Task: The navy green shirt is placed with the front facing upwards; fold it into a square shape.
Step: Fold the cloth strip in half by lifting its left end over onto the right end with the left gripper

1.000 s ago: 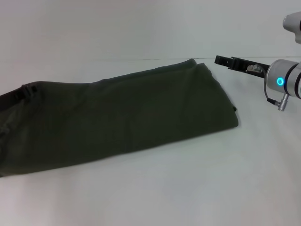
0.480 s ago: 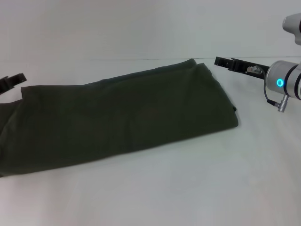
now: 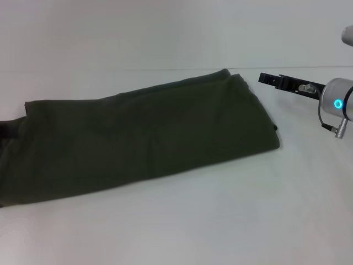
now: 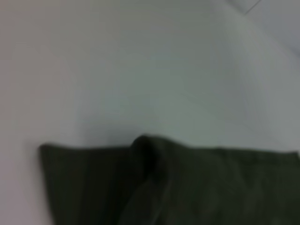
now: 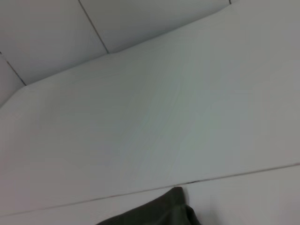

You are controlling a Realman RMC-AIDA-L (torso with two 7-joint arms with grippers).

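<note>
Navy green shirt (image 3: 143, 138) folded into a long band across the white table (image 3: 220, 221).
Right gripper (image 3: 270, 79) hovers beside its far right corner; whether its fingers are apart is unclear.

The navy green shirt (image 3: 143, 138) runs off the head view's left edge, its lettering and collar hidden by folding, while the right gripper (image 3: 267, 78) shows too small to tell its finger gap.

My white table (image 3: 220, 221) carries just the navy green shirt (image 3: 143, 138), folded into a long band lying flat, stretching from its left edge toward the far right.
</note>
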